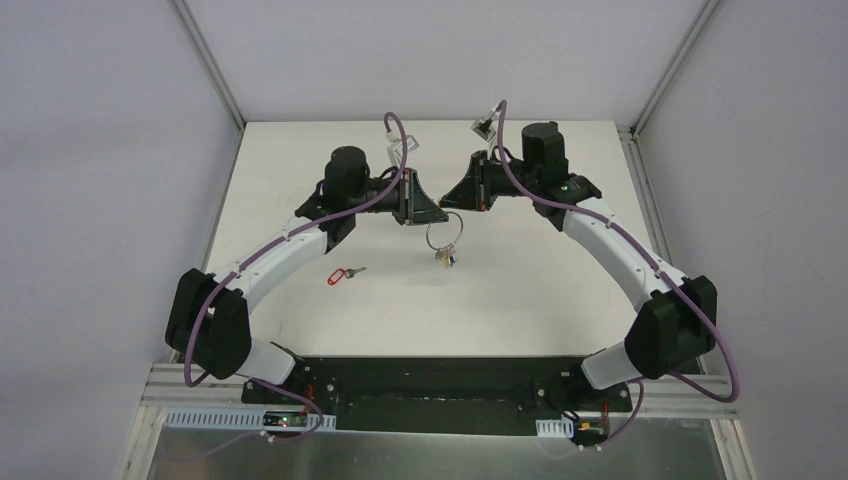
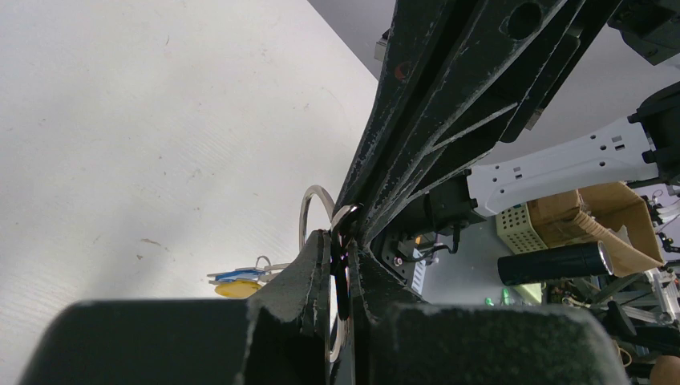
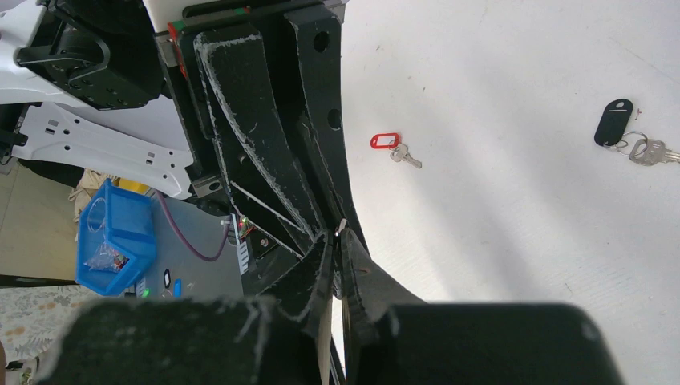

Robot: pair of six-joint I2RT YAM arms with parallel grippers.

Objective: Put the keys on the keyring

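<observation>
Left gripper (image 2: 341, 245) and right gripper (image 3: 335, 237) pinch one keyring (image 1: 444, 255); two lie loose: red-tagged key (image 3: 394, 148), black-tagged key (image 3: 615, 124).

From the left wrist I get only parts of the ring (image 2: 307, 210). The rest goes out of sight between the clamped fingers (image 2: 313, 273) of the left gripper (image 2: 341, 245). From above, the ring's top is covered where that gripper meets the right gripper (image 1: 448, 202), and the bunch (image 1: 445, 257) below is too small for me to count keys. On the right wrist, the fingers block the ring, so I can't tell whether it's pinched there. The black-tag key (image 3: 648, 151) runs off that picture's right edge.
</observation>
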